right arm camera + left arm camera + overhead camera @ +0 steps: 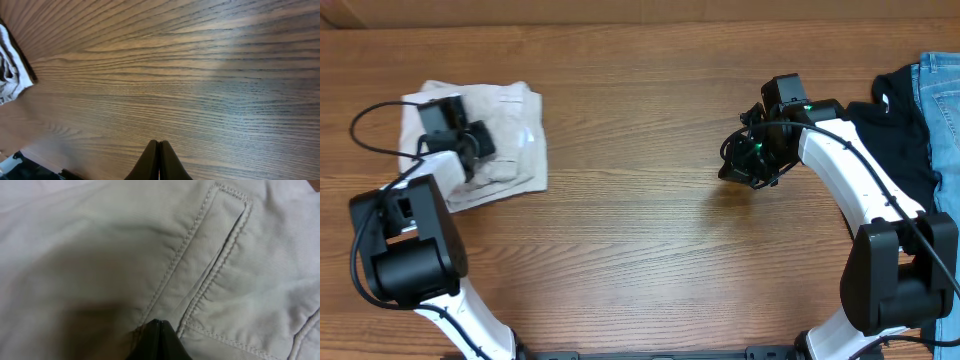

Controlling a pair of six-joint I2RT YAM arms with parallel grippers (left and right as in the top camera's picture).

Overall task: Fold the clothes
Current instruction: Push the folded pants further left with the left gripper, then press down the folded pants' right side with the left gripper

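Observation:
The clothes, a pair of beige shorts [515, 140], lie in a folded bundle at the table's left. My left gripper [477, 152] sits right on top of them. In the left wrist view the shut gripper [159, 322] rests on the fabric beside a stitched pocket [210, 265], with no cloth between the tips. Over bare wood right of centre, my right gripper [735, 172] is shut too. The right wrist view shows its gripper [159, 142] closed on nothing above the tabletop.
A black garment [900, 130] and blue jeans [945, 90] lie at the table's right edge, behind the right arm. Wooden tabletop [640, 230] spans the middle. A pale bundle with a dark edge [10, 75] shows at the left edge of the right wrist view.

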